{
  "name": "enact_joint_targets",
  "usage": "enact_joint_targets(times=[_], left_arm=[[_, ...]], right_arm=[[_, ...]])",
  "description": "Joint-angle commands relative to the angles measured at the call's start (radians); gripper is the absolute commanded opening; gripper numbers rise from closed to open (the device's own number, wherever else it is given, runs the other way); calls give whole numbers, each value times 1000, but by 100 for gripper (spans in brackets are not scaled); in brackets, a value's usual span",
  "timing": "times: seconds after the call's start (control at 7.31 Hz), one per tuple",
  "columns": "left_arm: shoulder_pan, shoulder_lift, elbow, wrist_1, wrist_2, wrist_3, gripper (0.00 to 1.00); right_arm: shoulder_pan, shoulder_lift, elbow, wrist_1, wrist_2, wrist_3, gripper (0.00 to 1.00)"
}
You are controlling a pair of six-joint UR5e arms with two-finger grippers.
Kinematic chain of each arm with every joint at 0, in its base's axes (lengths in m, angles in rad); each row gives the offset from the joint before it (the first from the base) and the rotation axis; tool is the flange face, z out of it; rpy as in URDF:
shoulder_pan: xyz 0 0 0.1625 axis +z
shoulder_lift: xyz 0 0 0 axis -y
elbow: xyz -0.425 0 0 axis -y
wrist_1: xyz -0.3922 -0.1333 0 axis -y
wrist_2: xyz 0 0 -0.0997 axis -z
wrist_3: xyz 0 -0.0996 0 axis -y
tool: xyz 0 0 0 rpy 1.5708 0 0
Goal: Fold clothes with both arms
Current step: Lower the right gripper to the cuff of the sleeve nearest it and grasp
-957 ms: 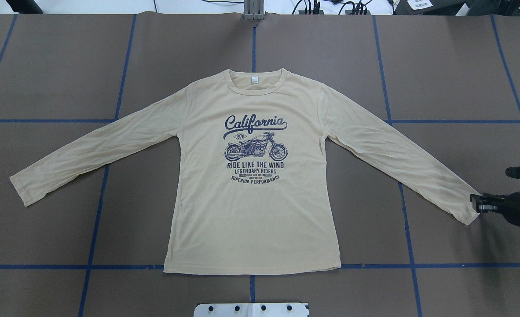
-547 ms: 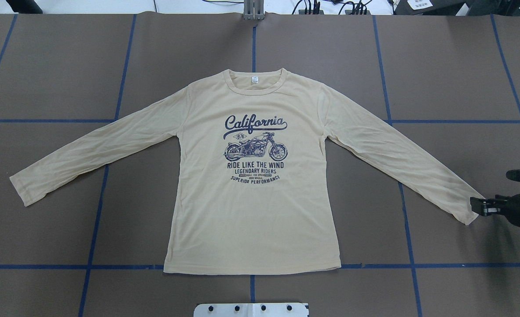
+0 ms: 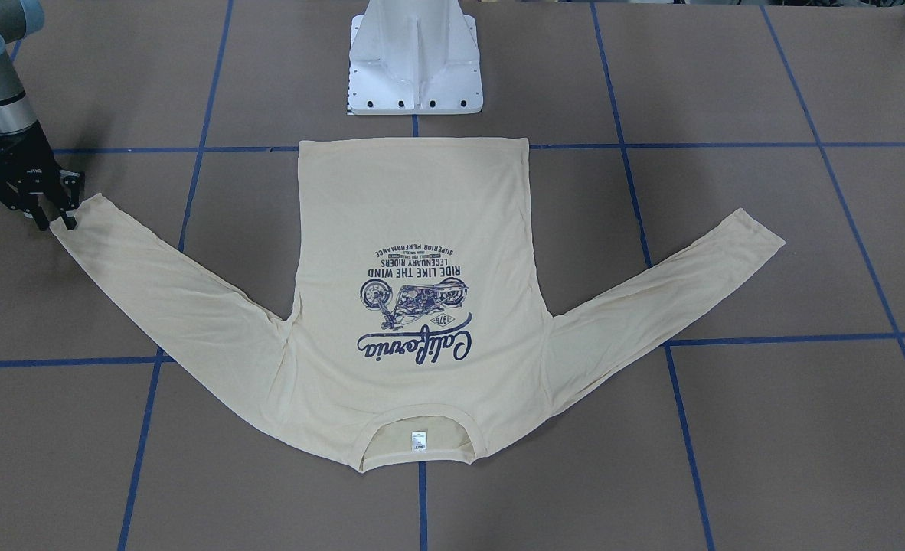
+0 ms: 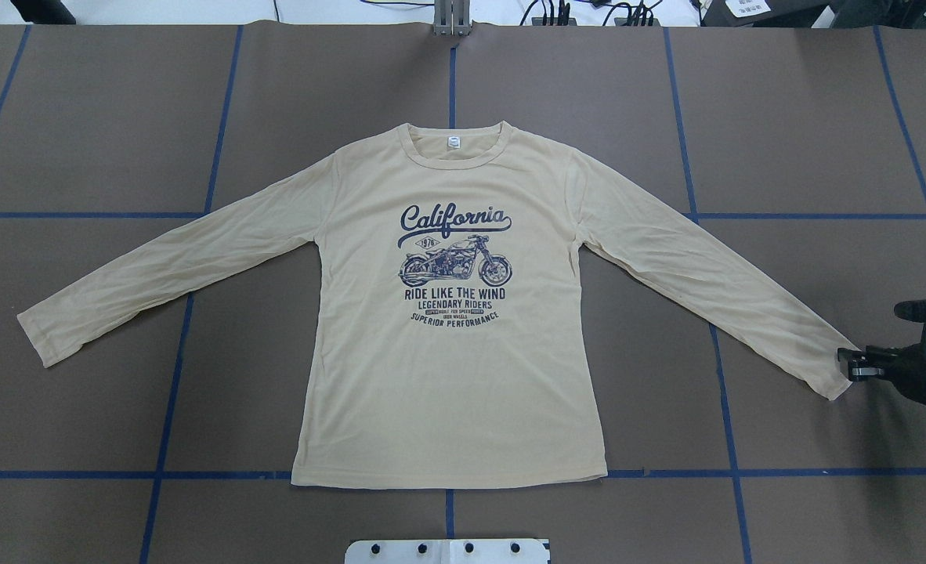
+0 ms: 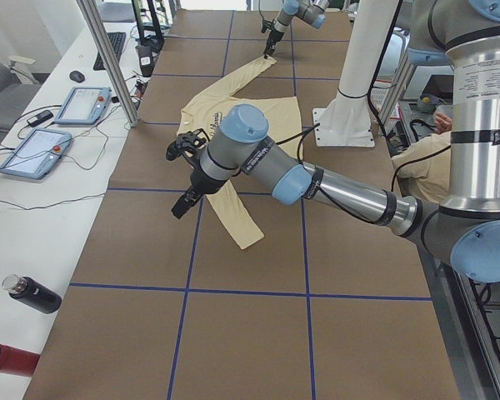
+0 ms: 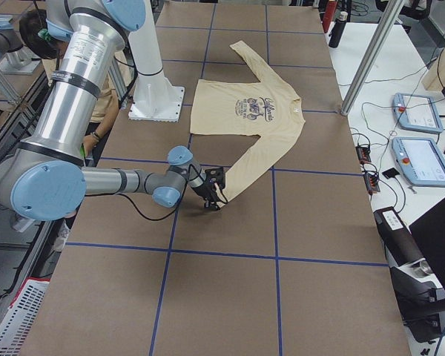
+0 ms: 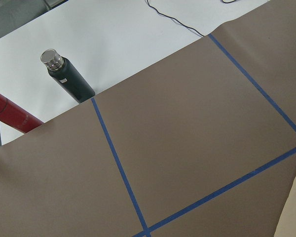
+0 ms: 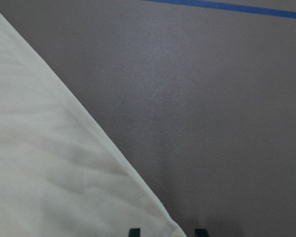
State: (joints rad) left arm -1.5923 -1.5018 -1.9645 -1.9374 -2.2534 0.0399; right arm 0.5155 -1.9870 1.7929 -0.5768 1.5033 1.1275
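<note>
While shirt lies flat, no fold made: right gripper apart at its cuff; left gripper open, high above the table.

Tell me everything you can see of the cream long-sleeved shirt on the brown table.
The pale cream-yellow long-sleeved shirt looks like thin knit. It lies flat, front up, unfolded, on the brown paper-covered table, both sleeves spread outward. A navy California motorcycle print marks the chest; a small white label sits inside the round neck. The black right gripper, jaws open, stands at one cuff's corner, not yet closed on it.
</note>
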Motion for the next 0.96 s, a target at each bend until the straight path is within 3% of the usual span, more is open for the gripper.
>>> enact_joint_targets(times=[0.0,0.27,0.55,0.68,0.82], left_arm=[[0,0,-1,0,0,0,100],[0,0,1,0,0,0,100],[0,-2,-1,0,0,0,100],[0,0,-1,0,0,0,100],[0,0,-1,-2,0,0,100]], right_arm=[[1,-1,0,0,0,1,16],[3,-4,2,0,0,1,0],[35,-3,19,0,14,-3,0],[75,-6,78,-8,56,-3,0],[156,-3,129,-12,152,-5,0]])
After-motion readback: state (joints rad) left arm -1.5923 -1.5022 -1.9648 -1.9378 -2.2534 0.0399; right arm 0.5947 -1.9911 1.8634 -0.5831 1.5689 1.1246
